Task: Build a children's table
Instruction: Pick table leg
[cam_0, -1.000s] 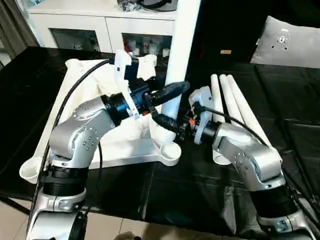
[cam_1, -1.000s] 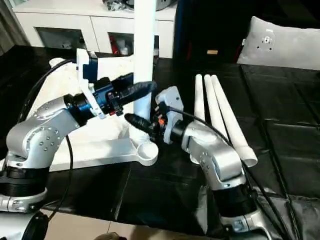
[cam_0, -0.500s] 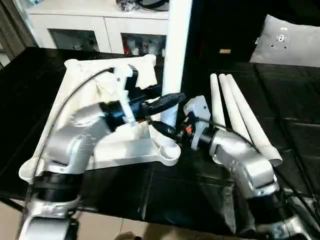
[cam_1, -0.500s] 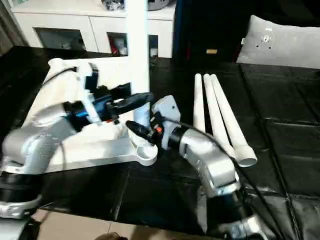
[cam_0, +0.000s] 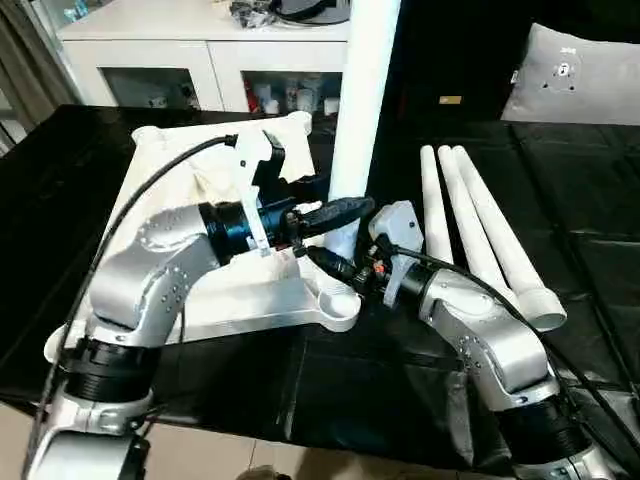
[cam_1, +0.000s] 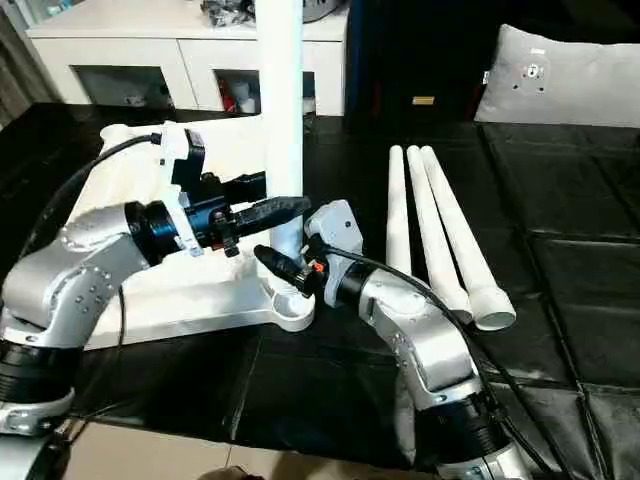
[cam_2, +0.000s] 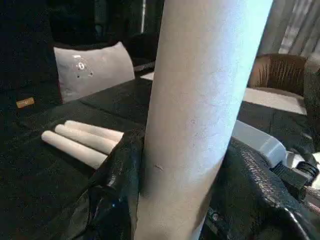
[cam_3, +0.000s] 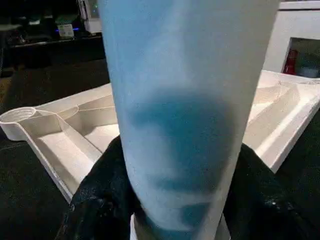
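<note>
The children's table top (cam_0: 150, 190) lies upside down on the black surface, its ribbed underside up. One white leg (cam_0: 362, 90) stands upright at the near right corner socket (cam_0: 340, 297). My left gripper (cam_0: 340, 213) is shut on this leg from the left, its black fingers (cam_2: 117, 190) on either side of the tube (cam_2: 200, 100). Lower down, just above the socket, my right gripper (cam_0: 333, 267) is shut on the same leg (cam_3: 185, 100). Three more legs (cam_0: 480, 230) lie side by side to the right.
A white cabinet (cam_0: 200, 60) with glass doors stands behind the work surface. A grey cushion (cam_0: 585, 75) lies at the back right. The black cover (cam_0: 400, 400) reaches to the near edge in front of my arms.
The head camera has shifted a little. Both grippers keep their hold on the upright leg, which stays at the corner socket.
</note>
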